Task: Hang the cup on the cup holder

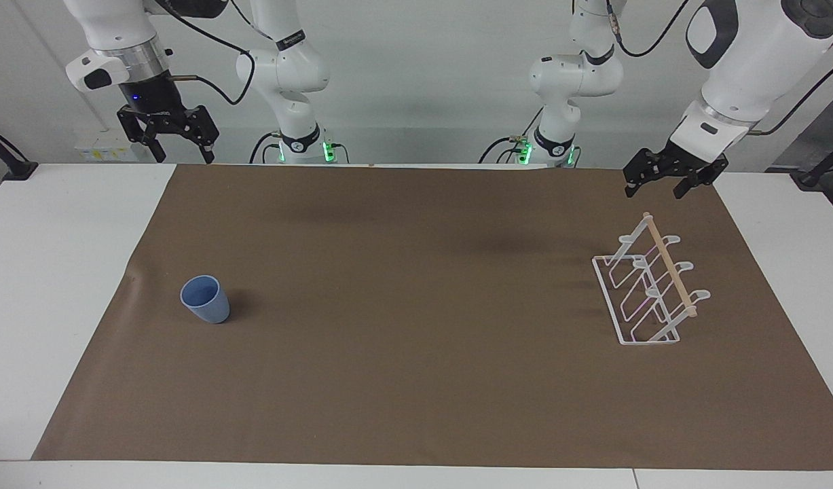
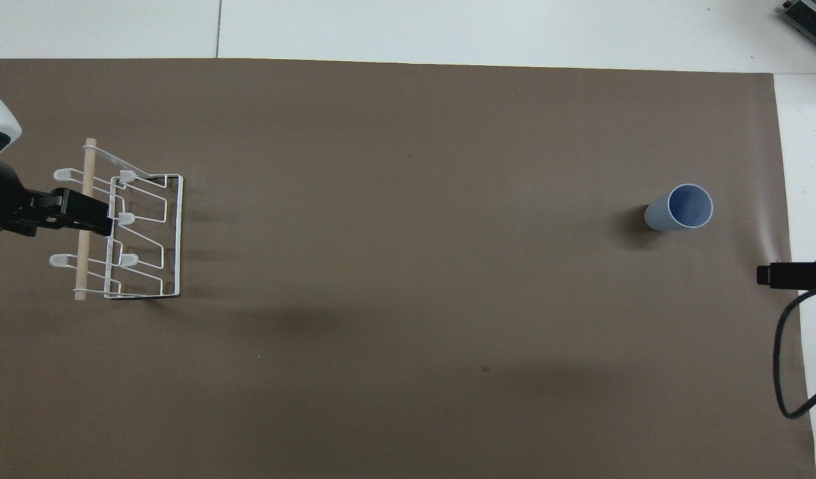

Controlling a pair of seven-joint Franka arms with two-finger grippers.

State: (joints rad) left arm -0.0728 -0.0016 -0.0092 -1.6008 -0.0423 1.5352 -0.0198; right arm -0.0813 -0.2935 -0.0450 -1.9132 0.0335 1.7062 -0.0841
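The light-blue cup (image 1: pixel 204 299) stands upright, mouth up, on the brown mat toward the right arm's end of the table; it also shows in the overhead view (image 2: pixel 680 207). The white wire cup holder (image 1: pixel 671 272) with its wooden dowel stands toward the left arm's end, with nothing on its prongs (image 2: pixel 141 233). My left gripper (image 1: pixel 655 191) is open and empty, raised over the cup holder (image 2: pixel 95 214). My right gripper (image 1: pixel 185 156) is open and empty, raised over the mat's edge at its own end (image 2: pixel 767 274), apart from the cup.
The brown mat (image 1: pixel 416 326) covers most of the white table (image 1: pixel 49 272). A black cable (image 2: pixel 780 372) hangs from the right arm over the mat's edge. A grey device (image 2: pixel 810 16) sits at the table's corner farthest from the robots.
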